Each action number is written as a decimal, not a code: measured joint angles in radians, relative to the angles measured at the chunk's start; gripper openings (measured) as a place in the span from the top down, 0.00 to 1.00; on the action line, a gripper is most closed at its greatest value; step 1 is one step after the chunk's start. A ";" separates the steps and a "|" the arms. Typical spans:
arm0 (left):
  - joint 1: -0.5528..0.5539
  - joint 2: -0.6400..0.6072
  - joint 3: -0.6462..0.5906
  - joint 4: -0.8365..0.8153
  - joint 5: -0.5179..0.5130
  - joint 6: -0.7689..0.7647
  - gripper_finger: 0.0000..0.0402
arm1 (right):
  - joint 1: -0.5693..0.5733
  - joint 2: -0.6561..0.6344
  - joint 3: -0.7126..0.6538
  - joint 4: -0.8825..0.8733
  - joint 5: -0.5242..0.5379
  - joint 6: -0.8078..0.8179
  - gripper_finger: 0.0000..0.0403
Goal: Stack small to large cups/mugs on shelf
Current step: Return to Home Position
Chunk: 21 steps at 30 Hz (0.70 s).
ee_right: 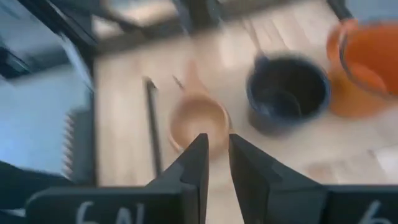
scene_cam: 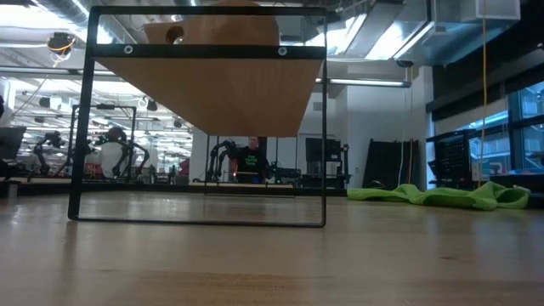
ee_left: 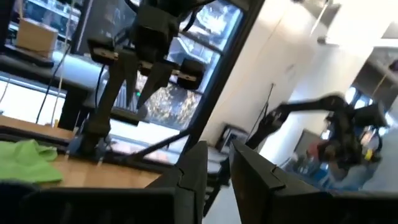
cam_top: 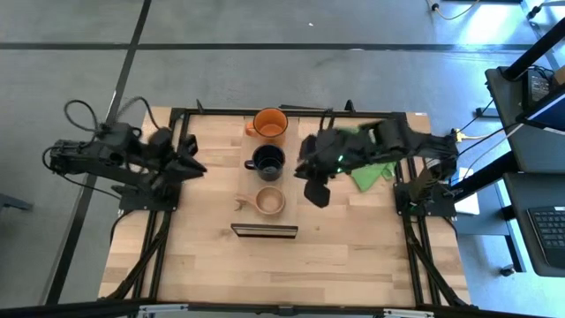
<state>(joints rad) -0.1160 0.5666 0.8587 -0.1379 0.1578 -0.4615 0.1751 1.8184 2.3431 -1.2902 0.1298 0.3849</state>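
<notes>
Three cups stand in a row on the shelf: the orange mug (cam_top: pixel 269 123) at the far side, the dark navy mug (cam_top: pixel 267 161) in the middle, and the shallow wooden cup (cam_top: pixel 269 201) nearest. The shelf's near end stands just nearer than the wooden cup. My right gripper (cam_top: pixel 316 194) hovers to the right of the wooden cup, slightly open and empty. Its wrist view shows the wooden cup (ee_right: pixel 199 121), the dark mug (ee_right: pixel 289 93) and the orange mug (ee_right: pixel 367 68) beyond its fingertips. My left gripper (cam_top: pixel 196 166) waits at the table's left, slightly open and empty.
A green cloth (cam_top: pixel 371 172) lies under my right arm at the table's right, and also shows in the low view (scene_cam: pixel 442 195). The low view shows the shelf's black frame (scene_cam: pixel 200 223) and its wood plank (scene_cam: pixel 212 93) close up. Bare table lies at the near side.
</notes>
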 joint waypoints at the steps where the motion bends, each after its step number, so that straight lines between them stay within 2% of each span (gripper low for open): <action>1: -0.002 -0.004 -0.035 0.025 0.000 0.011 0.84 | 0.006 0.001 -0.017 -0.023 0.027 0.002 0.84; 3: -0.005 -0.030 -0.115 0.128 0.015 0.045 0.84 | 0.009 -0.013 -0.066 -0.020 0.053 -0.019 0.84; 5: 0.005 -0.091 -0.179 0.252 0.045 0.086 0.84 | 0.005 -0.071 -0.128 0.050 0.033 -0.074 0.84; 7: 0.026 -0.197 -0.221 0.251 0.045 0.101 0.84 | -0.014 -0.171 -0.218 0.161 0.014 -0.120 0.84; 9: 0.049 -0.313 -0.260 0.224 0.027 0.115 0.84 | -0.034 -0.297 -0.363 0.310 -0.023 -0.157 0.84; 13: 0.072 -0.550 -0.303 0.143 0.002 0.191 0.84 | -0.085 -0.550 -0.766 0.741 -0.141 -0.212 0.84; 16: 0.072 -0.560 -0.295 0.024 -0.018 0.235 0.84 | -0.131 -0.711 -1.036 1.005 -0.262 -0.200 0.84; 18: 0.071 -0.533 -0.272 -0.036 -0.021 0.265 0.84 | -0.152 -0.788 -1.187 1.129 -0.288 -0.179 0.84; 21: 0.072 -0.517 -0.278 -0.157 -0.169 0.266 0.84 | -0.163 -0.885 -1.384 1.288 -0.288 -0.174 0.84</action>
<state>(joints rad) -0.0441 0.0498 0.5808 -0.2954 -0.0108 -0.1959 0.0117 0.9334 0.9592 -0.0018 -0.1584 0.2111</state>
